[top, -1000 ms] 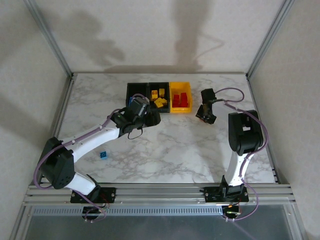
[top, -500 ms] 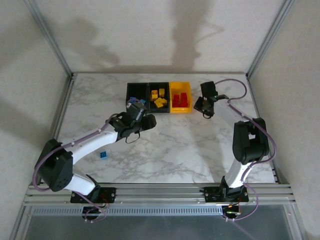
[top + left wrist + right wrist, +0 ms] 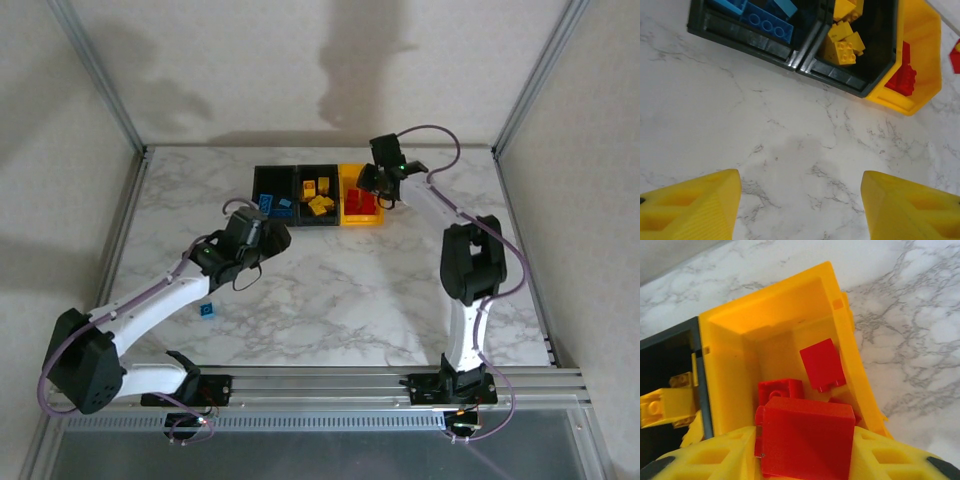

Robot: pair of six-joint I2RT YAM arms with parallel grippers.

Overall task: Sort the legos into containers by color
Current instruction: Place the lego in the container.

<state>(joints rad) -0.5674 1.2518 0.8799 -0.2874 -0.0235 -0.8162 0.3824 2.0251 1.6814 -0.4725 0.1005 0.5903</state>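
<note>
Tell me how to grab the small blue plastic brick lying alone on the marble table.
Come straight down on the small blue plastic brick, probably closing across two opposite side walls: it lies alone on the white marble table, nothing crowding it.

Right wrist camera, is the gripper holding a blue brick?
No, the right gripper is clamped on a red brick, just over the yellow bin.

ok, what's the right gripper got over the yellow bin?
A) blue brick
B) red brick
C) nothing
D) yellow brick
B: in the right wrist view the right gripper is clamped on a red brick, just above the yellow bin.
</note>
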